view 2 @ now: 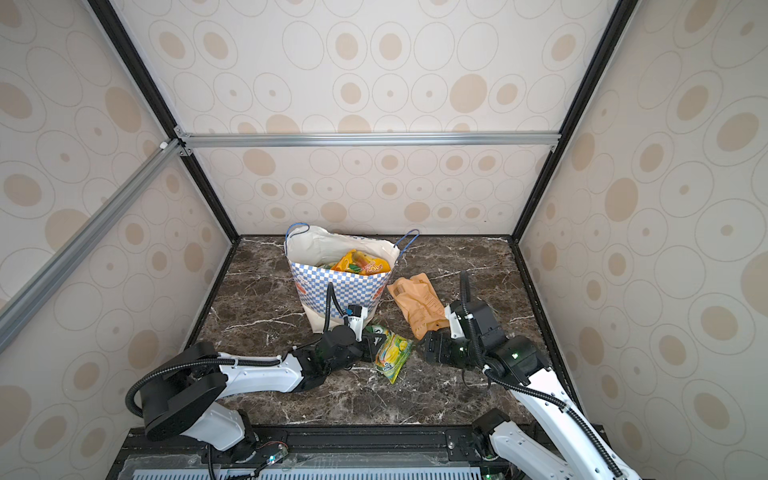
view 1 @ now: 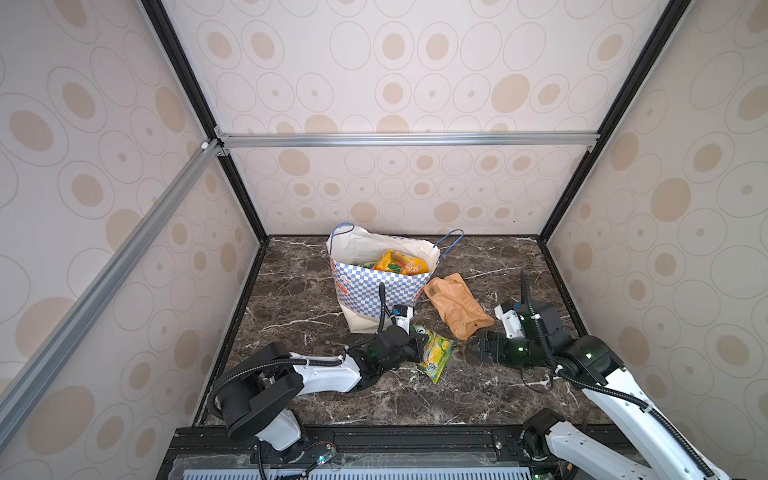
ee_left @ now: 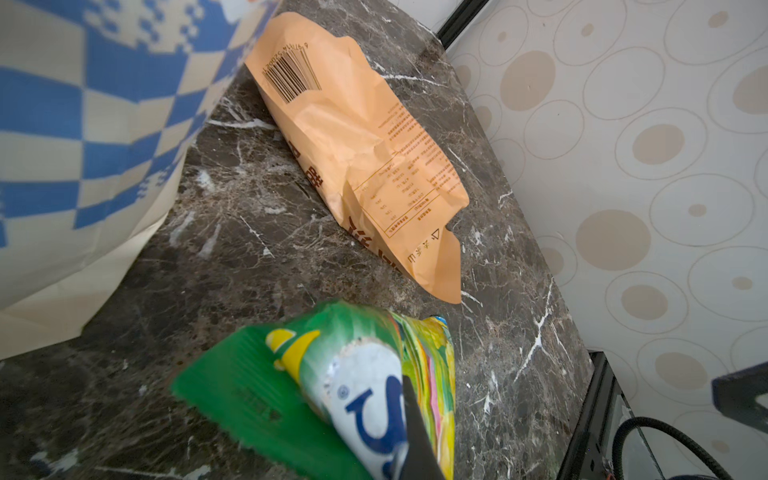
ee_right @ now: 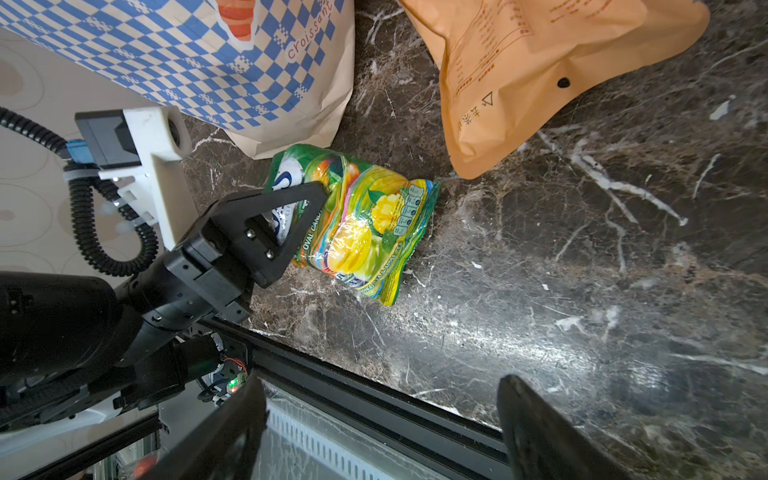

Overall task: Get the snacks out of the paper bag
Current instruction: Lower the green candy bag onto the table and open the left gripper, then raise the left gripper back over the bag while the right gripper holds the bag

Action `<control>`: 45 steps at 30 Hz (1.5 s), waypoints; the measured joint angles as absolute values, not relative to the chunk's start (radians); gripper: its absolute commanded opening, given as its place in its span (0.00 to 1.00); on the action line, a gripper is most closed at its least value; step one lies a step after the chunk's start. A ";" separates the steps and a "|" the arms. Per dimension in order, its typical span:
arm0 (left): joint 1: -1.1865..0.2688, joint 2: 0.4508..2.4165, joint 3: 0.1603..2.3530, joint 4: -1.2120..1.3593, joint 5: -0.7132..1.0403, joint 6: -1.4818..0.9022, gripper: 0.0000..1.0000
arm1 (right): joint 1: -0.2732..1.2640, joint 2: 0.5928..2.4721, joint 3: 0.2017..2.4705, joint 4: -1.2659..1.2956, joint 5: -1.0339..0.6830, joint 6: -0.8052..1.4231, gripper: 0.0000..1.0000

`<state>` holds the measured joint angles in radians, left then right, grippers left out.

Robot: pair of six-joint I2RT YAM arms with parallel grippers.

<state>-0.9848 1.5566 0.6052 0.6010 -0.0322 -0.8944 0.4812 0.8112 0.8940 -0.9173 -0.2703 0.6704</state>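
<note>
The paper bag (view 1: 374,291) (view 2: 338,291) stands upright and open at the back of the marble table, with yellow-orange snacks (view 1: 399,264) (view 2: 361,264) inside. A tan-orange pouch (view 1: 457,307) (ee_left: 365,153) (ee_right: 540,75) lies flat to the bag's right. In front of the bag a green-yellow packet (view 1: 436,357) (view 2: 392,353) (ee_right: 370,224) rests on the table. My left gripper (view 1: 420,345) (ee_left: 405,399) is shut on that packet's end nearest the bag. My right gripper (view 1: 473,347) (ee_right: 382,386) hangs open and empty just right of the packet, below the pouch's near end.
The bag's chequered side (ee_left: 83,124) (ee_right: 208,54) stands close beside the left gripper. Patterned walls enclose the table on three sides, and a black rail (view 1: 395,436) runs along its front edge. Bare marble (view 1: 415,399) lies in front of the packet.
</note>
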 measured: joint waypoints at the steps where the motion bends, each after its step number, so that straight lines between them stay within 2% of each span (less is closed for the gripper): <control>1: -0.985 1.565 0.605 0.615 -0.035 -0.894 0.07 | 0.481 0.811 0.889 -0.912 -0.270 0.673 0.90; 13: -0.986 1.604 0.629 0.627 -0.061 -0.884 0.51 | 0.481 0.819 0.884 -0.899 -0.263 0.698 0.88; 16: -0.986 1.578 0.649 0.585 -0.091 -0.855 0.80 | 0.482 0.827 0.917 -0.905 -0.256 0.699 0.87; 18: -0.987 1.538 0.650 0.557 -0.117 -0.829 0.89 | 0.483 0.830 0.949 -0.905 -0.249 0.698 0.86; 24: -0.987 1.411 0.697 0.458 -0.179 -0.729 0.92 | 0.504 0.870 1.048 -0.901 -0.216 0.669 0.86; 34: -0.987 1.213 0.972 0.195 -0.284 -0.495 0.90 | 0.612 0.926 1.139 -0.784 -0.208 0.601 0.86; 39: -0.939 1.243 1.250 0.046 -0.346 -0.386 0.89 | 0.659 0.970 1.237 -0.735 -0.200 0.581 0.86; 45: -0.792 1.415 1.585 -0.147 -0.333 -0.315 0.89 | 0.680 1.023 1.343 -0.705 -0.167 0.562 0.86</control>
